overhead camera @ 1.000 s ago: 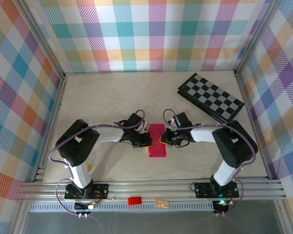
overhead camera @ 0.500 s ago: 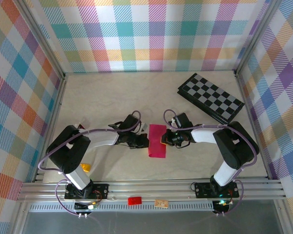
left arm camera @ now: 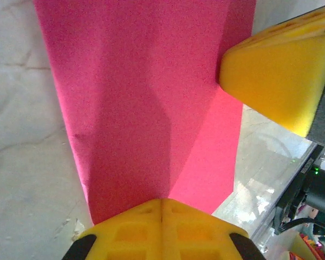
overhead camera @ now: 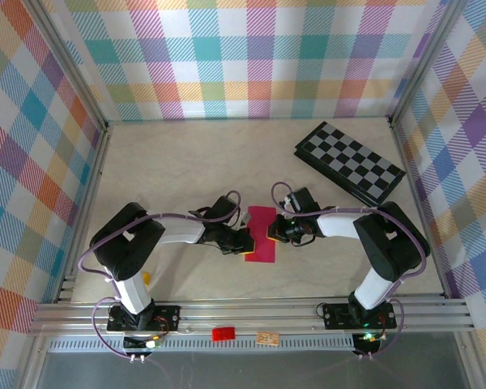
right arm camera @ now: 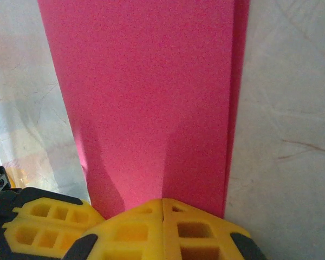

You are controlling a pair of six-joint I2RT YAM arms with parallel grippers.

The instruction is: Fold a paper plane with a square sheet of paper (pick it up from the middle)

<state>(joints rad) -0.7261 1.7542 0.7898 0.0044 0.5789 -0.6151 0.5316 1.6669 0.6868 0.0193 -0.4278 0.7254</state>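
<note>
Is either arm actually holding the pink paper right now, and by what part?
Nothing is held. The left gripper and right gripper are shut, empty, tips at opposite long edges of the folded pink sheet lying flat.

Robot lab enclosure: plaid backdrop walls point(overhead camera: 251, 57), aluminium frame rail point(overhead camera: 251, 312), pale tabletop point(overhead camera: 186, 154)

Square sheet of paper point(overhead camera: 261, 233): thin magenta-pink paper, matt, fine grainy surface, crisp folded edges
Left gripper point(left arm camera: 161, 203) and right gripper point(right arm camera: 162, 201): yellow fingers, matt plastic look, moulded open cells
Tabletop point(overhead camera: 186, 162): pale, marble-like veining, smooth, faint sheen
Checkerboard point(overhead camera: 350, 162): black-and-grey squares, smooth
Walls point(overhead camera: 243, 57): plaid print, matt, cloth-like
Near rail point(overhead camera: 251, 312): bare ribbed metal
</note>
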